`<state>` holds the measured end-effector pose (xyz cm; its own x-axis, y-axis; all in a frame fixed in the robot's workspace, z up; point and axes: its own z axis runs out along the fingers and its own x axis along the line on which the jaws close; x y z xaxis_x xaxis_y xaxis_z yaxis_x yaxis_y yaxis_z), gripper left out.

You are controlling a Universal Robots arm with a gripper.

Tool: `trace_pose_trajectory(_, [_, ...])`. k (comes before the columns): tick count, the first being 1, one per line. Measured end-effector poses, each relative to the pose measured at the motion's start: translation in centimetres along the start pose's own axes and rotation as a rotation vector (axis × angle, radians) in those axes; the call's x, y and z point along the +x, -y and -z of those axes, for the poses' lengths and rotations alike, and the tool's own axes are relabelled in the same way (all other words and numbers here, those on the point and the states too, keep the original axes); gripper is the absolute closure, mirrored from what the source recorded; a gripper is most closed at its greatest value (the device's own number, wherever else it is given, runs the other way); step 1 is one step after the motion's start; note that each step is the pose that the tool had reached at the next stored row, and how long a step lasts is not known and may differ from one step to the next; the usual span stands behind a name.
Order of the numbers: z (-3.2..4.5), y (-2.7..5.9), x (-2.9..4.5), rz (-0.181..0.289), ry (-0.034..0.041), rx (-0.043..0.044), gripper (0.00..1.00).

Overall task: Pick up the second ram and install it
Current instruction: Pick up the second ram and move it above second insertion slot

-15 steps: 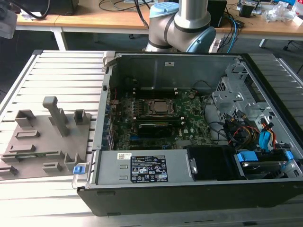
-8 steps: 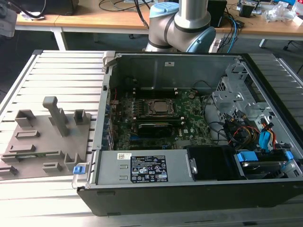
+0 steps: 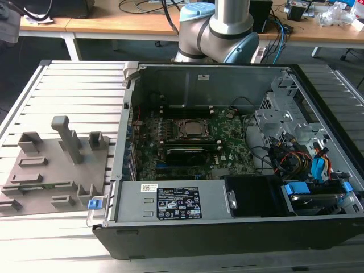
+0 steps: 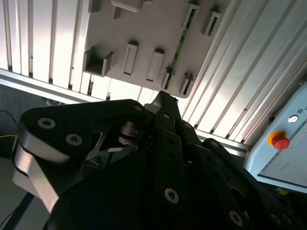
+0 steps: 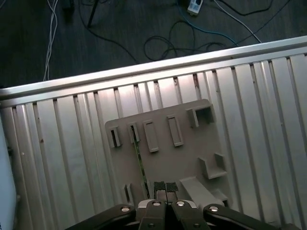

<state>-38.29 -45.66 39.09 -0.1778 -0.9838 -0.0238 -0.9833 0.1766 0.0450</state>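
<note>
second ram (image 5: 139, 165): on edge in a slot of the grey fixture plate (image 3: 57, 173) on the slatted tabletop (image 5: 72, 143), at the computer case's (image 3: 216, 242) 9 o'clock in the exterior view.
claw (image 5: 165, 187): clenched, empty, above the stick's near end, apart.
arm pose: wrist aimed down at the plate.
risk: descending clenched or off-line would likely strike the stick's edge or a slot block.

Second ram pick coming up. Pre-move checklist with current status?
1. Second ram seated in the grey fixture: ok.
2. Gripper empty: ok.
3. Jaws open for the pick: not ok, shut.
4. Gripper lined up over the ram: not ok, looks off to one side.
5. Computer case open: ok.
6. Free slot on the motherboard: cannot tell.
</note>
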Motion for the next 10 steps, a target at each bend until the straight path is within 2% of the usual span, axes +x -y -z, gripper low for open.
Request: trace_pose_trajectory(10, [0.0,0.0,0.0,0.086,-0.0039,-0.002,0.89])
